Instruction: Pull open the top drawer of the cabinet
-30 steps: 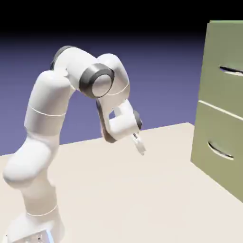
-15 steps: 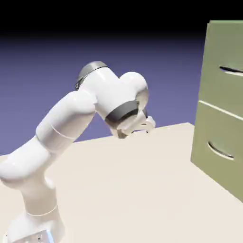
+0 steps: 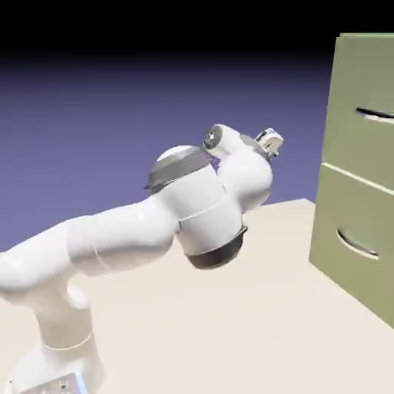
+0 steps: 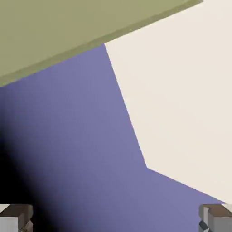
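The top drawer sits shut at the upper right of the exterior view, its thin curved silver handle lying against the olive-green front, with the matching lower drawer directly beneath it in the cabinet. The cabinet stands on the pale table. Well apart from it, to the left, the white arm leans low across the table, and the gripper is raised at about the height of that handle — touching nothing. The hand view adds what the exterior view cannot: both grey fingertips sit at opposite bottom corners, spread wide with nothing between them, and ahead lie an olive-green cabinet surface, the violet backdrop and the table.
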